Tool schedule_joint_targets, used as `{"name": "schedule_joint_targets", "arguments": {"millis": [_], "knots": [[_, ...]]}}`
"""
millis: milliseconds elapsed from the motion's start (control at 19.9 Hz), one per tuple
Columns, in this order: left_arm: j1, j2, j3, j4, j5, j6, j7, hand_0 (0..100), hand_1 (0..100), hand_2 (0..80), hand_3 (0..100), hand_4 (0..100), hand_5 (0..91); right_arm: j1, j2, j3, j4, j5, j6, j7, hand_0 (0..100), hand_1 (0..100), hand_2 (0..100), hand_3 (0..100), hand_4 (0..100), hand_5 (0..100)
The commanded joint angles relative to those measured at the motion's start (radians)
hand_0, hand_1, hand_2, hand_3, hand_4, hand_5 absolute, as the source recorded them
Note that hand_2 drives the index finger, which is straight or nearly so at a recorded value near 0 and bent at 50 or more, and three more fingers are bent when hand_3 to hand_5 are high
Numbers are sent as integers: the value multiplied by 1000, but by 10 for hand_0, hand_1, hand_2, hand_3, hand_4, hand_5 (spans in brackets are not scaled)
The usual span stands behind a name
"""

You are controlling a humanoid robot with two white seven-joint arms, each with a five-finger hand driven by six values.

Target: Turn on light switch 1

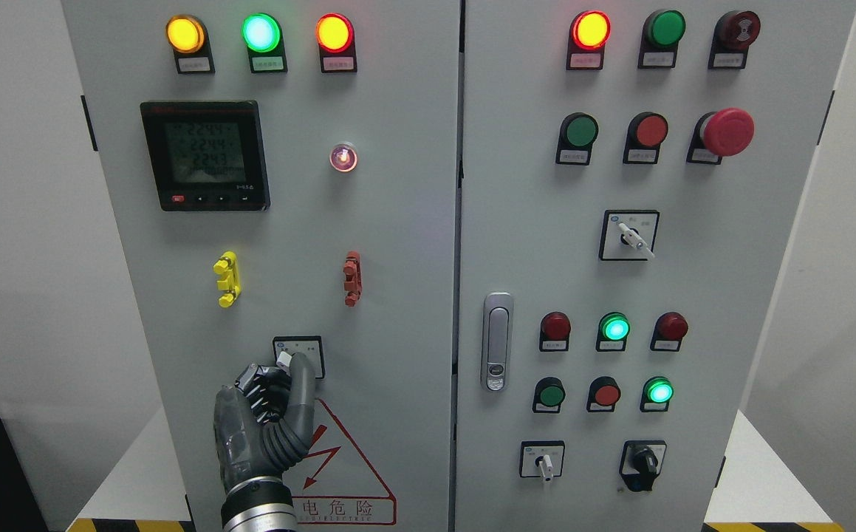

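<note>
On the grey cabinet's left door, above the red warning triangle, a small white rotary switch is pinched by curled left hand fingers.

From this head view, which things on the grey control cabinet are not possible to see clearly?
- White rotary switch knob on the left door: mostly hidden by the left hand, so its position and grip are unclear.
- Small black label plates under the lamps: print too small.
- Black digital meter: digits too dim to read reliably.
- Red warning triangle: partly covered by the hand.
</note>
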Motion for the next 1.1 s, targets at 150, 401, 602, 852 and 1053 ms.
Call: {"name": "schedule_joint_targets", "arguments": {"millis": [150, 401, 602, 852, 1053], "knots": [[0, 0, 0, 0, 0, 0, 8, 684, 483, 633, 924, 902, 835, 0, 0, 0, 0, 0, -1, 1, 55, 0, 0, 0, 0, 0], [0, 0, 0, 0, 0, 0, 8, 689, 428, 639, 925, 903, 836, 0, 0, 0, 0, 0, -1, -1, 55, 0, 0, 0, 0, 0], [-2, 0, -2, 0, 2, 0, 8, 576, 393, 643, 926, 905, 836, 0, 0, 0, 0, 0, -1, 1, 54, 0, 0, 0, 0, 0], [-3, 0, 0, 2, 0, 0, 8, 449, 392, 647, 929, 905, 837, 0, 0, 0, 0, 0, -1, 1, 55, 0, 0, 0, 0, 0], [-3, 0, 0, 2, 0, 0, 8, 343, 383, 648, 932, 906, 837, 0, 0, 0, -1, 0, -1, 1, 55, 0, 0, 0, 0, 0]]}}
